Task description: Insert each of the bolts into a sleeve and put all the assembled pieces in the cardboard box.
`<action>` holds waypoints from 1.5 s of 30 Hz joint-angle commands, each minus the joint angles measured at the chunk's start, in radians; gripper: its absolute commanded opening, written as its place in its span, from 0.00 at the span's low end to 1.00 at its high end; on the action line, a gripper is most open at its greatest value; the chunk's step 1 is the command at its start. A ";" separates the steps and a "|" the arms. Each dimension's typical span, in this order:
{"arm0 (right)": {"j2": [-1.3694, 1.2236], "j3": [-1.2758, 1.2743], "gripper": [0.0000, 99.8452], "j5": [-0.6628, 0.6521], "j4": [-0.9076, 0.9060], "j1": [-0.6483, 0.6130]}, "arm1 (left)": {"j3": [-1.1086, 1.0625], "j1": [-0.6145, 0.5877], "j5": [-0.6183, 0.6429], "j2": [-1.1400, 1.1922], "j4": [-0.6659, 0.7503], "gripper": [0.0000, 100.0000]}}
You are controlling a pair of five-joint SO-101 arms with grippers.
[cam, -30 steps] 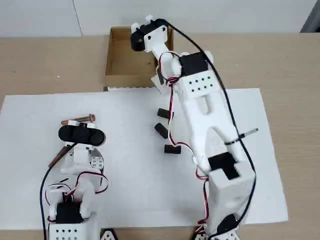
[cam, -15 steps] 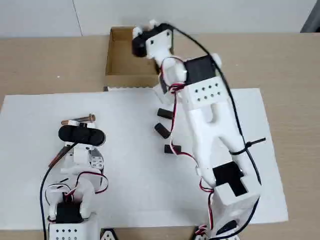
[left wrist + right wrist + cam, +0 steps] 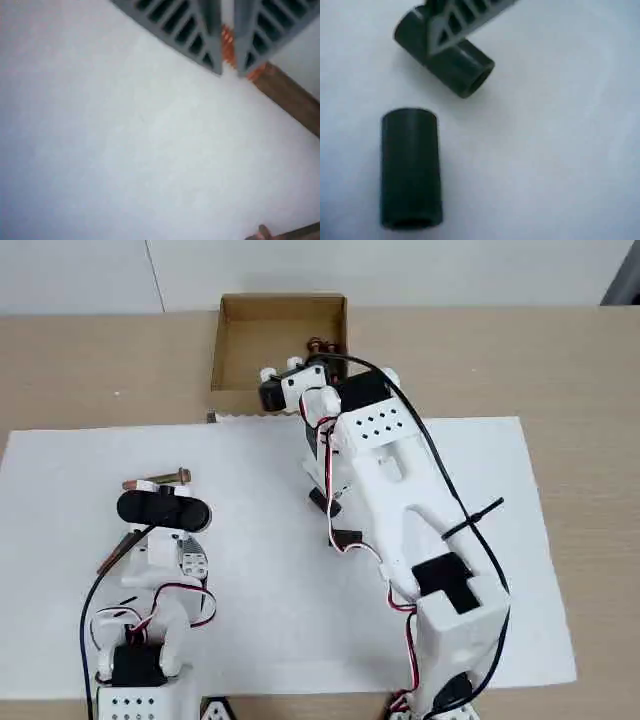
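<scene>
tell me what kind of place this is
Probably a robotics lab or workshop bench: two white robot arms at a wooden table with a white sheet over it, plus a cardboard box, a bolt and black sleeves for assembly practice.

This looks like a small robotics lab or hobby workbench. A pale wooden table stands against a plain white wall along the top of the high view. A white paper sheet covers its middle as a work mat. Two white plastic arms with loose wires rise from the bottom edge, and a cardboard box sits at the upper centre.
</scene>
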State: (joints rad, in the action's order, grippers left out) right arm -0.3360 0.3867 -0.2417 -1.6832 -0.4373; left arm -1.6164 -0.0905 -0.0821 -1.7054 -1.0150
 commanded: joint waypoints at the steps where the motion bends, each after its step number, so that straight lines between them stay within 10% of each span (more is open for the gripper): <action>1: -0.015 0.002 0.18 -0.021 0.035 -0.025 | 0.002 0.000 -0.002 -0.009 0.020 0.01; 45: -0.312 0.012 0.01 -0.023 0.185 -0.059 | 0.002 0.000 -0.002 -0.009 0.020 0.01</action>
State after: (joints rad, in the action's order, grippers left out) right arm -0.6506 0.4051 -0.2585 -1.5052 -0.4941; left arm -1.6164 -0.0905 -0.0821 -1.7054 -1.0150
